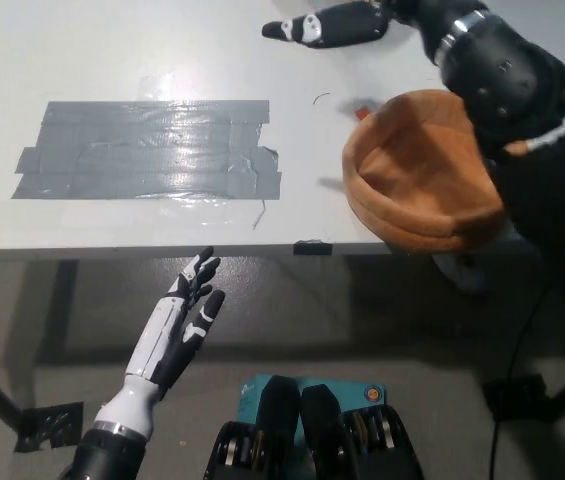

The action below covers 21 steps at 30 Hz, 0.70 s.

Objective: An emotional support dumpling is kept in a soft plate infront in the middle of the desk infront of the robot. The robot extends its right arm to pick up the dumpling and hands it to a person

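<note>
Dumpling is nowhere to be seen right now — not in the soft plate (417, 185), not on the tabletop (112, 50), and no person is caught in view either, so where it ended up can't be told from here. Handover is probably done, but that's a guess.

The plate is sat at about 3 o'clock on the tabletop, hanging over the near edge a bit and looking empty, with the black right arm passing above its right side. The grey tape patch (152, 148) is found at roughly 10 o'clock, well apart from the plate.

For the step in hand: if the arm is to be brought home, it should be lifted clear first and swung wide of the plate rim, since the forearm is close to it and a nudge could tip the thing off the edge.

Right hand (327, 28) is stretched out at 12 o'clock near the top of the frame, fingers extended fairly flat and spread, nothing held and nothing touched as far as can be made out.

Left hand (184, 315) is parked low at about 7 o'clock below the tabletop edge, fingers apart, nothing in it.
</note>
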Tool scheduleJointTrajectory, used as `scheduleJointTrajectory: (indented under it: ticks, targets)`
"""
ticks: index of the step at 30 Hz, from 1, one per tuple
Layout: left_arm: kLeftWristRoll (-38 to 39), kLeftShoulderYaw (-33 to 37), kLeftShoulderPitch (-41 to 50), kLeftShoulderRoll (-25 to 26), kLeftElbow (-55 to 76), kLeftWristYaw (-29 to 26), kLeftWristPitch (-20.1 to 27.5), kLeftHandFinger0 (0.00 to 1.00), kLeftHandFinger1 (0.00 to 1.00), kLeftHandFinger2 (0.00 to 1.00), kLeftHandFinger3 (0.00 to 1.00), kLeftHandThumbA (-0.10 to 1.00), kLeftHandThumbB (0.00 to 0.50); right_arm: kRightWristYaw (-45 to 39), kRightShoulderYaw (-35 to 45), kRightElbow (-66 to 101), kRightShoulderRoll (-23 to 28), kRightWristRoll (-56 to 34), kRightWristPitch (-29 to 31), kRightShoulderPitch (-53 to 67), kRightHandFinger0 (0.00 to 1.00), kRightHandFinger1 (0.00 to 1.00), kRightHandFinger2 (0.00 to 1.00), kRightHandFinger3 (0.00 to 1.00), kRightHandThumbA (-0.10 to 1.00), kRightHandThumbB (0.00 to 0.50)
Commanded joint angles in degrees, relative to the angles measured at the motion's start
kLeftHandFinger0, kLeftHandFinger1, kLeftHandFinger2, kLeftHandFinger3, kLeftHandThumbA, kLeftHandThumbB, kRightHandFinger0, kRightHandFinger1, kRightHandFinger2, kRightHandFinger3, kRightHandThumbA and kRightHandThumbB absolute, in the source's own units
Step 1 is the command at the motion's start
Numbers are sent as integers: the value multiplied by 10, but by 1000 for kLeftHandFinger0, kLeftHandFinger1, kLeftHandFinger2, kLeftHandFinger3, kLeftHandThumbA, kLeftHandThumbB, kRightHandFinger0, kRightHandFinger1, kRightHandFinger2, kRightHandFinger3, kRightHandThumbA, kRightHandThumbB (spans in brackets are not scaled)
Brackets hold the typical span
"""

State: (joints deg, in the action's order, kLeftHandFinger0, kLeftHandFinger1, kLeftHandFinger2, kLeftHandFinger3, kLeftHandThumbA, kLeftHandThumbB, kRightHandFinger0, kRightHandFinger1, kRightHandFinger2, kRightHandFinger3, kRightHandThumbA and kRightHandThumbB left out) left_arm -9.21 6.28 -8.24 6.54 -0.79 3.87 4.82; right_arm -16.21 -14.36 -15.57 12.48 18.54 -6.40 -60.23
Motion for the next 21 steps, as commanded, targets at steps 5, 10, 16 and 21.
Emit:
scheduleJointTrajectory:
  ticks: [5, 10, 16, 21]
  targets:
    - [8, -10, -52, -1, -4, -4, 19, 1000, 1000, 1000, 1000, 930, 36, -50, 77, 448, 37, -147, -116, 142, 1000, 1000, 1000, 1000, 1000, 441]
    - [9, -18, -74, 0, -14, -8, 11, 1000, 1000, 1000, 1000, 988, 61, -18, 82, 508, 11, -194, -80, 271, 1000, 1000, 1000, 1000, 927, 358]
    - [8, -18, -66, 1, -5, -5, 0, 1000, 1000, 1000, 1000, 968, 45, -3, 83, 443, -1, -181, -24, 375, 1000, 1000, 1000, 1000, 958, 326]
    - [7, -17, -75, 4, -14, -1, 8, 1000, 1000, 1000, 1000, 962, 29, -6, 91, 363, -1, -169, 26, 418, 1000, 1000, 1000, 1000, 940, 296]
